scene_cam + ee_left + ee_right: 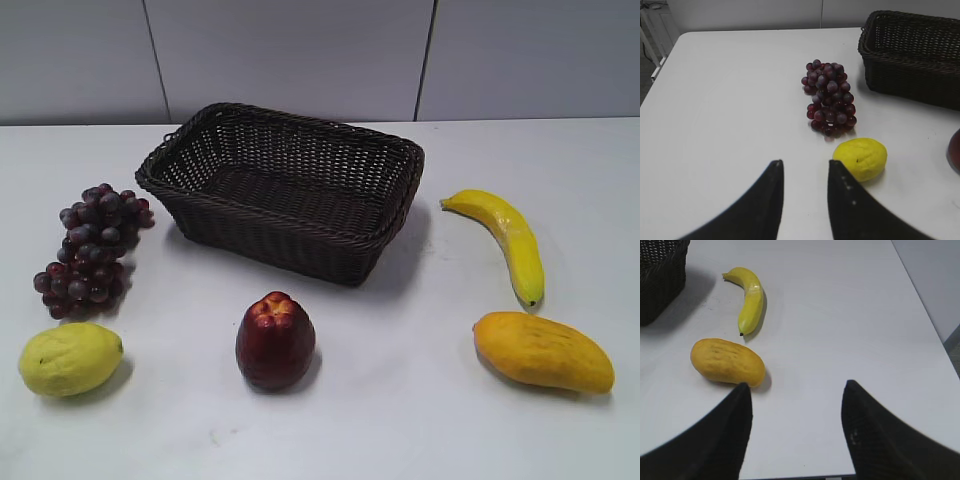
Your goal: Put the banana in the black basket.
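Hovering above the white table [840, 315], the right gripper [796, 390] stands spread wide and empty, its left finger tip just near the mango [727, 362]. Beyond the mango lies the banana [751, 299], flat on the table to the right of the black basket [285, 190]. The left gripper [805, 170] hangs parted, empty, beside the lemon [861, 158] and grapes [830, 97].
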Robot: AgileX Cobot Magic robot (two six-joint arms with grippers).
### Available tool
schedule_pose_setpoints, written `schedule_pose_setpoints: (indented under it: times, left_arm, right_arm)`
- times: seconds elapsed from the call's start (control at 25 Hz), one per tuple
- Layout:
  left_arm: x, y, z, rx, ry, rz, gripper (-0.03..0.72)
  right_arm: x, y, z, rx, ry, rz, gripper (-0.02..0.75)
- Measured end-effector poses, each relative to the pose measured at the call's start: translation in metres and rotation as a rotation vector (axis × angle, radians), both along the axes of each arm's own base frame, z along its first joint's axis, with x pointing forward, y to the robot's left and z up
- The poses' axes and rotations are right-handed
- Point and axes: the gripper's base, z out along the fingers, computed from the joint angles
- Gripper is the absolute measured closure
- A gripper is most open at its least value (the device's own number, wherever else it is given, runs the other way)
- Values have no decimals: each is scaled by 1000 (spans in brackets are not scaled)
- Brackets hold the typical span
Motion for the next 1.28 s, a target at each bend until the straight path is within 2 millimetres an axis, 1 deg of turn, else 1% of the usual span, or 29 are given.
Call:
schedule_pose_setpoints:
  times: [0.56, 0.64, 0.68, 0.76, 0.8, 0.84, 0.88, 1.0, 1.08, 1.2, 1.28]
  left_arm:
    - [0, 0, 0, 0, 0, 0, 468]
    - [0, 0, 0, 0, 0, 0, 468]
    - [0, 0, 0, 0, 0, 0, 468]
    - [0, 0, 0, 0, 0, 0, 468]
    - [0, 0, 0, 0, 0, 0, 468]
    - [0, 0, 0, 0, 0, 0, 468]
    - [0, 0, 0, 0, 0, 0, 468]
    - [0, 0, 0, 0, 0, 0, 468]
    - [0, 0, 0, 0, 0, 0, 468]
    - [0, 0, 0, 0, 0, 0, 468]
    - [0, 0, 0, 0, 0, 0, 468]
  right_arm:
    - [0, 0, 0, 0, -2, 0, 272]
    - [0, 0, 4, 11, -32, 0, 272]
    - [0, 1, 9, 21, -66, -1, 262]
    - [4, 1, 20, 33, -155, 3, 204]
    - [8, 2, 25, 35, -183, 6, 149]
    - [13, 2, 28, 35, -200, 8, 115]
    - [20, 3, 32, 35, -211, 11, 98]
    - [43, 5, 40, 33, -228, 20, 84]
    - [62, 8, 44, 43, -234, 28, 83]
    - [90, 12, 45, 72, -221, 38, 83]
    - [111, 14, 42, 88, -170, 39, 83]
